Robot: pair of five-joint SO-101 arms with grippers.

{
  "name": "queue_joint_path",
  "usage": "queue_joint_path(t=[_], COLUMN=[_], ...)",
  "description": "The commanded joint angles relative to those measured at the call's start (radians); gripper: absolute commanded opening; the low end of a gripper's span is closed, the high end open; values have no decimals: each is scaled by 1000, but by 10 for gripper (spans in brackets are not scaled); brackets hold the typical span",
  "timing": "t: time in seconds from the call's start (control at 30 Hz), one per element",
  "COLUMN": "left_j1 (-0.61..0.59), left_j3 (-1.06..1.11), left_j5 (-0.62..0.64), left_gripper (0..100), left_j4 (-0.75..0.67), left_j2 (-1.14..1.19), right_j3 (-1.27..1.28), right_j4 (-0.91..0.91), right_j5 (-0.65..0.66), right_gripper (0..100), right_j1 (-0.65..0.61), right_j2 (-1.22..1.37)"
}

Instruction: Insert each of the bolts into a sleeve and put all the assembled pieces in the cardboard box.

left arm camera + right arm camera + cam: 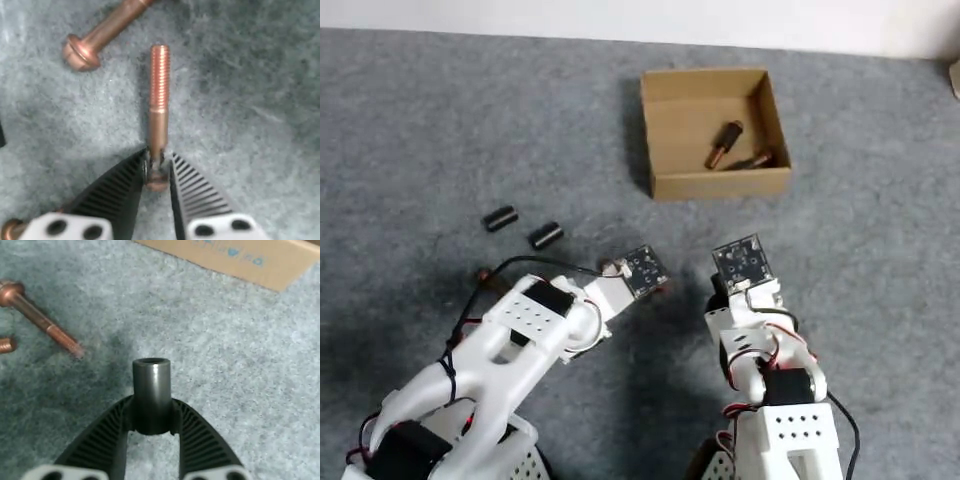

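Mid-task, at the mating step. Two assembled pieces [725, 146] already in the cardboard box [720, 184], upper centre of the high view. Two black sleeves [501, 218] loose on the grey mat [420, 120], left of centre.

Left gripper [158, 161]: closed almost fully, pinching a copper bolt [158, 95] just above the head. Shank straight out past the fingertips, threaded end farthest from the claw.

Right gripper [151, 409]: closed almost fully around a black sleeve [151, 380], held at its rear half. Open bore at the free end, facing away from the claw. Box edge at upper right of the right wrist view.

Loose bolt [100, 37] on the mat at upper left of the left wrist view, near the held bolt's tip but not touching.

Next move, as a judgement:
- Bring the thread tip to the bore mouth with the axes collinear.
- Expect a snug fit, so a small tilt probably jams at the rim.
- Watch tip wobble from gripping so near the head.
- Slide in until the head seats, let go on one side, carry to the box.

Likely two more pairs to do after this one.
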Motion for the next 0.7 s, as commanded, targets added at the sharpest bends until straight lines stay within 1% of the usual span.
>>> queue_joint_path(t=[0.0, 0.1, 0.23, 0.3, 0.4, 0.5, 0.53, 0.57, 0.6, 0.67], left_j1=[-13, -65, -194, -252, -306, -331, -326, -315, -303, -303], left_j3=[-97, -236, -426, -487, -503, -495, -495, -499, -507, -522], left_j5=[-21, -71, -78, -75, -75, -80, -100, -173, -295, -620], left_gripper=[5, 5, 5, 5, 5, 5, 5, 5, 5, 5], left_j4=[160, 325, 491, 529, 532, 532, 535, 539, 542, 597], left_j2=[-4, -5, -5, -5, -5, -5, -5, -5, -5, -5], right_j3=[-2, -2, -2, -2, -2, -2, -2, -2, -2, -2], right_j4=[-25, -25, -25, -25, -25, -25, -25, -25, -25, -25], right_j5=[-9, -9, -9, -9, -9, -9, -9, -9, -9, -9], right_gripper=[5, 5, 5, 5, 5, 5, 5, 5, 5, 5], right_j1=[10, 10, 10, 10, 10, 10, 10, 10, 10, 10], right_j2=[-13, -13, -13, -13, -13, -13, -13, -13, -13, -13])
